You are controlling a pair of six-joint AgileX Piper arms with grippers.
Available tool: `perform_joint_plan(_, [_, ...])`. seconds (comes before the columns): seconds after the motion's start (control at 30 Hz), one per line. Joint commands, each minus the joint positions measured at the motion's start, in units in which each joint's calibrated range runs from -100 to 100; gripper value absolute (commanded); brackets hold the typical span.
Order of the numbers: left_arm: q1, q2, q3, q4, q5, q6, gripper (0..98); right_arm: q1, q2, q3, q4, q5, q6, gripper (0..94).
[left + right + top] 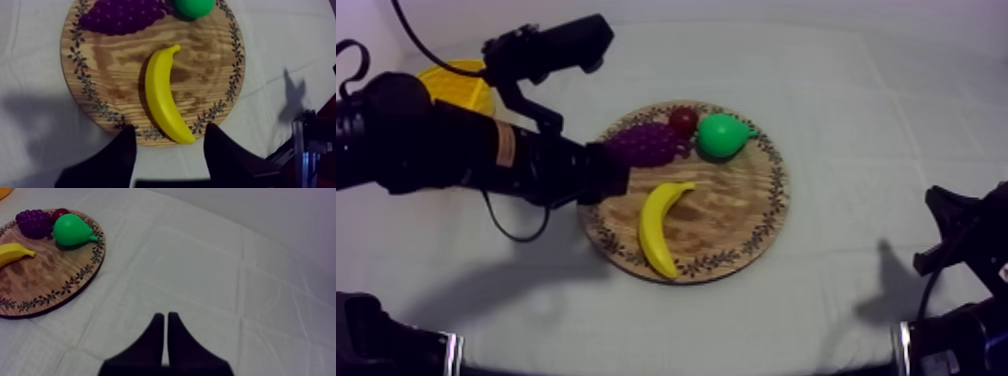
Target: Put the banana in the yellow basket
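The yellow banana (661,225) lies on the front part of the round wooden board (736,215). My left arm reaches in from the left, and its gripper (604,178) hovers over the board's left rim. In the left wrist view that gripper (167,147) is open, its fingers (117,157) straddling the board's edge just short of the banana's (162,95) near tip. The yellow basket (456,88) stands at the far left, partly hidden behind the left arm. My right gripper (166,322) is shut on nothing, over bare cloth to the right of the board (45,283).
Purple grapes (646,145), a small red fruit (683,120) and a green pear (721,135) sit along the board's far side. The right arm (966,245) rests low at the right edge of the table. Grey-white cloth surrounds the board.
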State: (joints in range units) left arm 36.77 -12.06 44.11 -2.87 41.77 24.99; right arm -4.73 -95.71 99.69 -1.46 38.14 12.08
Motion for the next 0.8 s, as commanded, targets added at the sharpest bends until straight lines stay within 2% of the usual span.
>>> perform_joint_plan(0.0, [0.47, 0.04, 0.55, -0.58, 0.56, 0.35, 53.0, -0.01, -0.04, -0.03, -0.03, 0.01, 0.01, 0.5])
perform_joint_plan(0.13, [0.69, -0.15, 1.19, -0.91, 1.43, 0.44, 59.1, -0.01, -0.04, -0.03, -0.03, 0.01, 0.01, 0.5])
perform_joint_plan(0.47, [0.84, 0.77, 2.8, -0.59, -1.28, 2.51, 52.7, -0.01, -0.04, -0.03, -0.03, 0.01, 0.01, 0.5])
perform_joint_plan(0.63, [-0.22, 4.34, 1.66, 2.7, -1.19, 0.89, 50.4, -0.01, -0.04, -0.03, -0.03, 0.01, 0.01, 0.5])
perform_joint_plan(0.77, [-0.87, 8.74, 0.08, 6.23, -1.2, -1.41, 49.2, -0.01, -0.04, -0.03, -0.03, 0.01, 0.01, 0.5])
